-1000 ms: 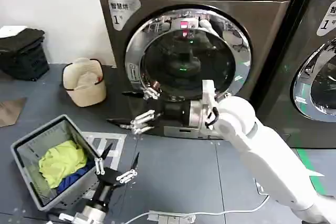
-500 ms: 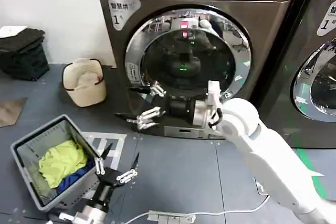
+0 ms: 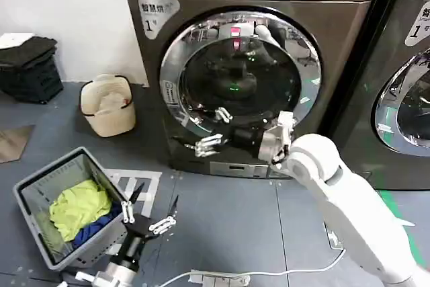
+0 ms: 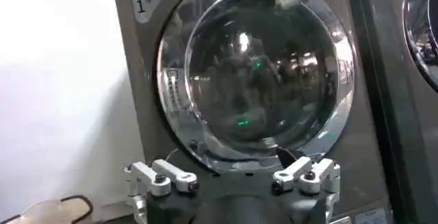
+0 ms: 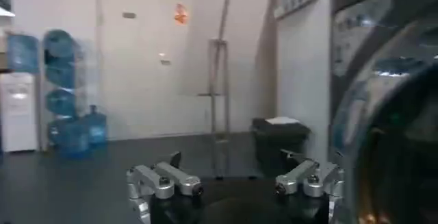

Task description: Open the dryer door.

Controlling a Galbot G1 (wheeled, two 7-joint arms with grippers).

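— Silver-fingered and spread wide, the right gripper (image 3: 211, 129) sits at the lower left of the dryer door (image 3: 238, 75), holding nothing. One finger lies against the chrome rim, the other hangs just below it.

— And the door itself?

— A large round door with a wide polished chrome ring around a dark tinted glass bowl, shut flush in the bronze-grey metal machine (image 3: 336, 25) bearing a silver "1" label (image 3: 156, 16). From the left wrist the dryer door (image 4: 256, 68) faces that camera squarely.

— The other arm?

— The left gripper (image 3: 149, 214) is low near the floor, fingers open and empty, well apart from the door.

— What stands around?

— A grey plastic basket (image 3: 33, 186) with crumpled yellow and blue cloth is beside the left gripper. A cream plastic basket (image 3: 107, 105) stands by the machine's left corner. A darker neighbouring machine (image 3: 403, 85) stands to the right.
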